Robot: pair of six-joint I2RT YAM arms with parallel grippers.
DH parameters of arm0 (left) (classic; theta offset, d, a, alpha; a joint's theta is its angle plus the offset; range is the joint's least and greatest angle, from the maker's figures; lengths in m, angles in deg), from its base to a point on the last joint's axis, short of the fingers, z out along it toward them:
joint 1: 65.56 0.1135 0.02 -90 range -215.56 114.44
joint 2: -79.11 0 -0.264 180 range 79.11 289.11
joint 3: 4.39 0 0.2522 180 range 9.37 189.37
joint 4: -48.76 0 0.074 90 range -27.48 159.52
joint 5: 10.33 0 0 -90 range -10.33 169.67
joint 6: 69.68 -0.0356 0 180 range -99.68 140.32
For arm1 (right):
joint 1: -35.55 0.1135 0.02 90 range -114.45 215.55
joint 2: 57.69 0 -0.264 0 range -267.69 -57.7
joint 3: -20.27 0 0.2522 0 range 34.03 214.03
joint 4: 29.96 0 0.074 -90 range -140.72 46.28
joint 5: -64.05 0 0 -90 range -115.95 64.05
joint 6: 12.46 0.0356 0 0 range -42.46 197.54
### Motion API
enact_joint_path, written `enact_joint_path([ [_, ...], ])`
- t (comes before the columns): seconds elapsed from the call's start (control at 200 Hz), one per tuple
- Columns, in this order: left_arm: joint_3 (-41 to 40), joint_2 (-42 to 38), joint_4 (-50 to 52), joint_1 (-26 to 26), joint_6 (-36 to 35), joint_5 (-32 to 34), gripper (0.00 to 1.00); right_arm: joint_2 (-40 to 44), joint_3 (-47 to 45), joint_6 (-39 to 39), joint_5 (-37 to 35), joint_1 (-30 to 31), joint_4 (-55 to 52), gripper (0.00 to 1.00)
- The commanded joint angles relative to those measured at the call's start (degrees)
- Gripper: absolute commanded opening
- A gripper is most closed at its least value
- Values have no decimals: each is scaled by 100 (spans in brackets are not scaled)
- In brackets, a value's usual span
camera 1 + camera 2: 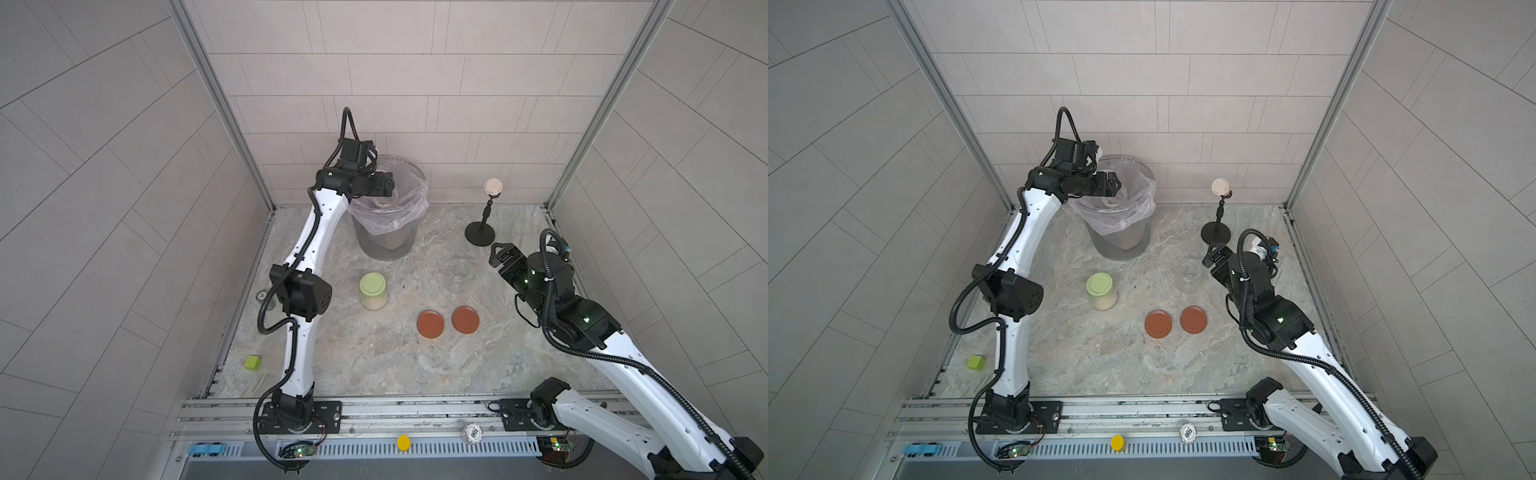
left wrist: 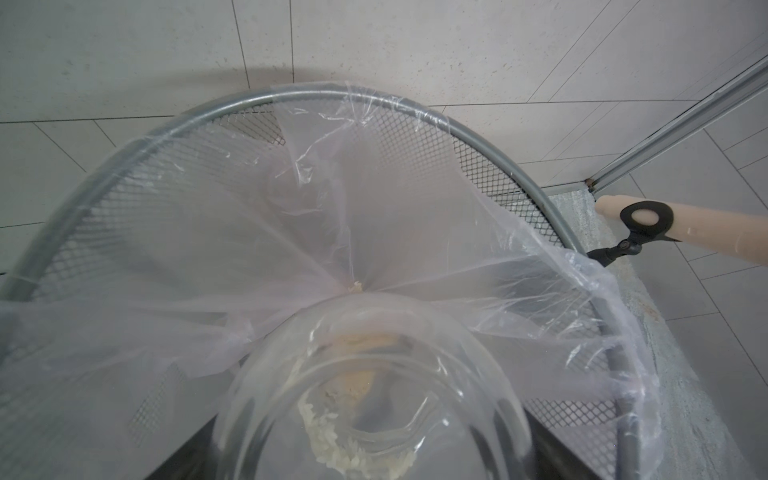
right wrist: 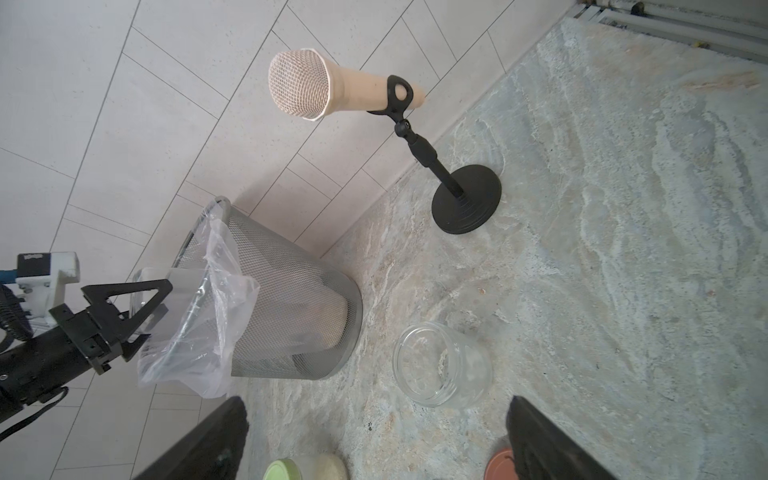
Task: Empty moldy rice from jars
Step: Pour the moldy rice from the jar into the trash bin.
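Left wrist view looked into the grey mesh bin point(image 2: 311, 96) with its clear plastic liner point(image 2: 208, 249). The left gripper point(image 3: 160, 299) clamped a lidless clear glass jar point(image 2: 374, 374) tipped mouth-first over the bin, with off-white moldy rice point(image 2: 345, 453) clinging at its neck. The right gripper point(image 3: 376, 403) stood wide and empty just beside an empty upright glass jar point(image 3: 442, 363). A green-lidded jar of rice point(image 1: 372, 293) stood on the marble table point(image 1: 374, 365), with two rust-red lids point(image 1: 431, 325) near it.

Pale grey tiled walls point(image 1: 415, 83) boxed in a marbled stone tabletop point(image 1: 374, 365), aluminium posts point(image 1: 220, 104) at its far corners.
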Motion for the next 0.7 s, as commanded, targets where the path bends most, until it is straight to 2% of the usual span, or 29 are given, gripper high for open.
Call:
enact_joint_path([
  [0.0, 263, -41, 132, -56, -378, 176, 0, 52, -60, 18, -150, -23, -157, 98],
  [0.36, 380, -208, 289, -154, -459, 509, 0, -77, -109, -13, -106, -29, -192, 98],
  [0.425, 413, -70, 88, -302, -332, 267, 0, -117, -163, 40, -102, -22, -151, 98],
  [0.52, 995, 359, 482, -471, -487, 130, 0, -226, -196, 52, -7, -22, -43, 98],
  [0.58, 1301, 424, 916, -332, -689, 547, 0, -286, -115, 77, 89, -30, -183, 97],
  [0.625, 1094, 259, 813, -106, -564, 558, 0, -269, -21, 81, 166, -22, -363, 97],
  [0.695, 302, -102, 32, -36, -161, -150, 0, -217, -83, 108, 169, -13, -370, 97],
])
